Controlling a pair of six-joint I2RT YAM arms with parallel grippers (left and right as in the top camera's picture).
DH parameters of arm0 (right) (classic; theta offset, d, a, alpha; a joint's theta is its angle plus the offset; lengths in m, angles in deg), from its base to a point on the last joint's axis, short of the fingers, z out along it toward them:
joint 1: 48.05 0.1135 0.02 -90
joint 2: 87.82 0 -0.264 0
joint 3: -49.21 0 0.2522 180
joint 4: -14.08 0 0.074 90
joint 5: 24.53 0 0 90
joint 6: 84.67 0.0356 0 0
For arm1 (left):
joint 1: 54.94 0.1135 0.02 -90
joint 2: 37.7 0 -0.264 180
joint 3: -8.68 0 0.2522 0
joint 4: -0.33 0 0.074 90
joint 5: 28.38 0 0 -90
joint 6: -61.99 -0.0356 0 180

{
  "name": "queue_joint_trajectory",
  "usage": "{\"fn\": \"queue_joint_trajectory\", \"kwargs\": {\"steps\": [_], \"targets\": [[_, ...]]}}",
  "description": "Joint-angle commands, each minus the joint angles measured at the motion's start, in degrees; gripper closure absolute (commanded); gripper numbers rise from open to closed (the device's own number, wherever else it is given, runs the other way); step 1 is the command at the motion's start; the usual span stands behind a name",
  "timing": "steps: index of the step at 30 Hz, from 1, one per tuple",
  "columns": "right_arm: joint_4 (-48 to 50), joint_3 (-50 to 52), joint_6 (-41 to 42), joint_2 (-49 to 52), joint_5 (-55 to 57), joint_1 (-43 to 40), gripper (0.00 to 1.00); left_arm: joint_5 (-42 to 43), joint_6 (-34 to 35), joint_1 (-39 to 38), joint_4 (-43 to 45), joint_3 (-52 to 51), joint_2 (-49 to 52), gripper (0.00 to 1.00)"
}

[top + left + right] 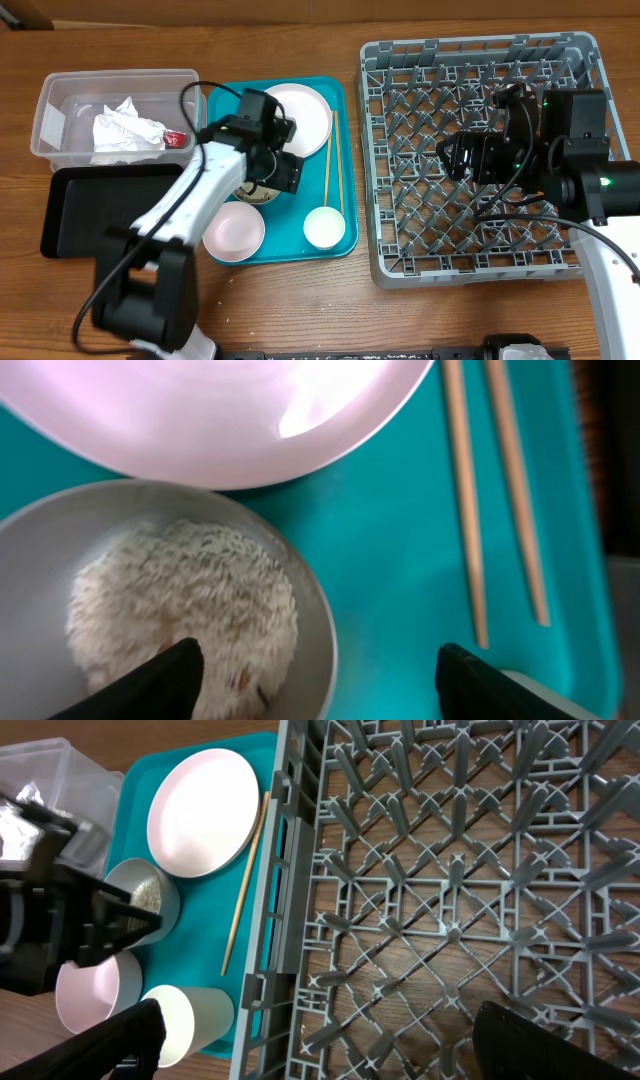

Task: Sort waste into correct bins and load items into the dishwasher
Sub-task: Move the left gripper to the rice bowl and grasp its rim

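My left gripper (315,660) (272,180) is open and straddles the right rim of the pale grey-green bowl (40,560) (250,192). One finger hangs over the rice scraps (190,600) inside it, the other over the teal tray. The white-pink plate (297,118) (200,410) lies just behind, and the chopsticks (328,165) (465,500) lie to its right. The pink bowl (233,230) and white cup (323,226) stand at the tray's front. My right gripper (465,158) (320,1030) hangs open and empty over the grey dish rack (400,150) (450,870).
The teal tray (285,215) carries all the dishes. At far left the clear tub (60,110) holds crumpled napkins (122,130) and a red wrapper (175,137). The black tray (90,210) lies in front of it. Bare wooden table runs along the front.
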Motion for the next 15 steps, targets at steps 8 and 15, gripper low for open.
{"fn": "queue_joint_trajectory", "kwargs": {"steps": [8,15], "targets": [[0.72,-1.55,0.15,-0.13,0.07,0.37,0.0,-4.15,-0.87,-0.9,1.29,-0.55,6.73,0.52],[0.92,-1.55,0.15,-0.13,0.07,0.37,0.0,-7.04,2.93,-1.53,0.07,0.96,6.73,0.74]]}}
